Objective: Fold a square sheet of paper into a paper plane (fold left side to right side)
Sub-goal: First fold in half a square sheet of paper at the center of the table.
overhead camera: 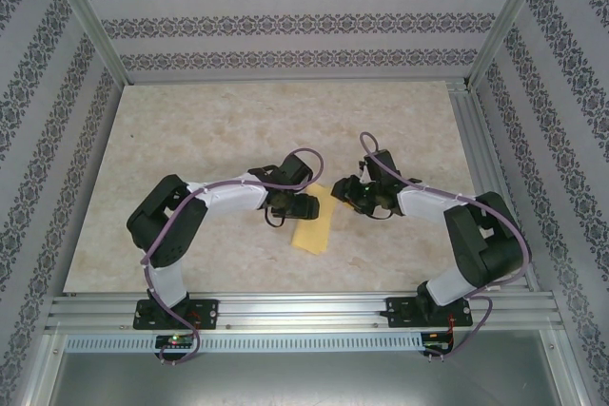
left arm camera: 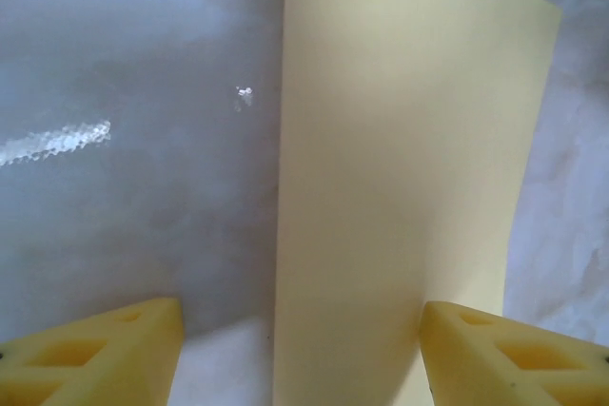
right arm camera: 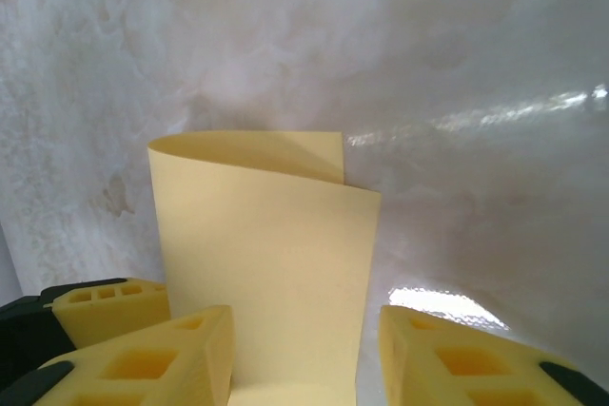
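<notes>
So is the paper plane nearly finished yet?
Not nearly. Done: the square sheet of paper is bent over on itself, though the right wrist view shows it curled, not pressed flat. In hand: nothing gripped; the left gripper and right gripper both stand open around it. Left: flatten that crease, then every pointed fold; no dart shape yet.

Pale-yellow square sheet of paper [overhead camera: 311,230], in a loose, uncreased fold, mid-table [overhead camera: 238,121]

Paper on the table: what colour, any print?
The paper is plain pale yellow with no print; it shows best in the right wrist view.
</notes>
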